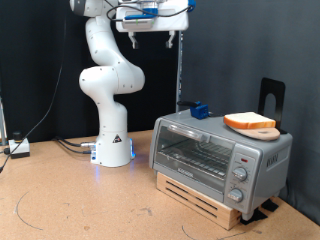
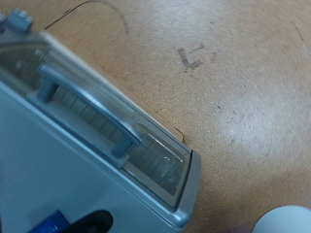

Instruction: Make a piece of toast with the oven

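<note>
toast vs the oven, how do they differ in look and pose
The toast is small, flat and tan with an orange-brown crust; the oven is a large silver-grey box with a glass door and knobs. The toast lies on the oven's roof; the oven stands on a wooden slat base. Neither is in the gripper, which hangs high above.
</note>
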`<state>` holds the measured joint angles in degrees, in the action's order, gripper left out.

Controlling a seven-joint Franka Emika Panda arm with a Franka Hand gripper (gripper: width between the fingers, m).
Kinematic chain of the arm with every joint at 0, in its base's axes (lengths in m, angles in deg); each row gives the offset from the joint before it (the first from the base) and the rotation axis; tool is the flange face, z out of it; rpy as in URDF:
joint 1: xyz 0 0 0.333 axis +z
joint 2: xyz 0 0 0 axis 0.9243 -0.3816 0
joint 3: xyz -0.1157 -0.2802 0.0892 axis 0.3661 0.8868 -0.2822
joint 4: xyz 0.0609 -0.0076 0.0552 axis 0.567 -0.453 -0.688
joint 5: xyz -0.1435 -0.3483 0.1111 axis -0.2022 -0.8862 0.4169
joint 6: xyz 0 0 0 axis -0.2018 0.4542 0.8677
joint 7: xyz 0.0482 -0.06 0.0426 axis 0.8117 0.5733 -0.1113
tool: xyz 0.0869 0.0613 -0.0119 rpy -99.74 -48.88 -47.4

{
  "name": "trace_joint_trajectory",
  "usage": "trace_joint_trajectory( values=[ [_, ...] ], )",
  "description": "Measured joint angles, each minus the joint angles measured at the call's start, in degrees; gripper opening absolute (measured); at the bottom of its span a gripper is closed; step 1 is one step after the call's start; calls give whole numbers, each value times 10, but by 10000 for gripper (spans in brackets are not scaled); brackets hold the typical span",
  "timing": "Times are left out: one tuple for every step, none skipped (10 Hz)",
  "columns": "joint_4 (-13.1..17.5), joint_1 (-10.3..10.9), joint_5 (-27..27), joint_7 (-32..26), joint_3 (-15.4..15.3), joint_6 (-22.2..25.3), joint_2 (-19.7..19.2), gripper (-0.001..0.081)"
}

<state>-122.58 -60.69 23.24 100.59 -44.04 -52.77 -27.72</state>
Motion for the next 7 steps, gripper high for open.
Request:
trace_joint_trajectory(
  values=[
    [-2,17,0,-65,11,0,0,807],
    [-6,34,0,-117,26,-1,-2,807],
    [-6,32,0,-97,25,-1,-2,807],
    [-5,40,18,-135,30,-1,-2,807],
    [-1,57,42,-196,45,-1,-2,807],
    [4,77,62,-254,64,8,-3,807],
    [11,96,77,-312,84,31,-8,807]
  ],
)
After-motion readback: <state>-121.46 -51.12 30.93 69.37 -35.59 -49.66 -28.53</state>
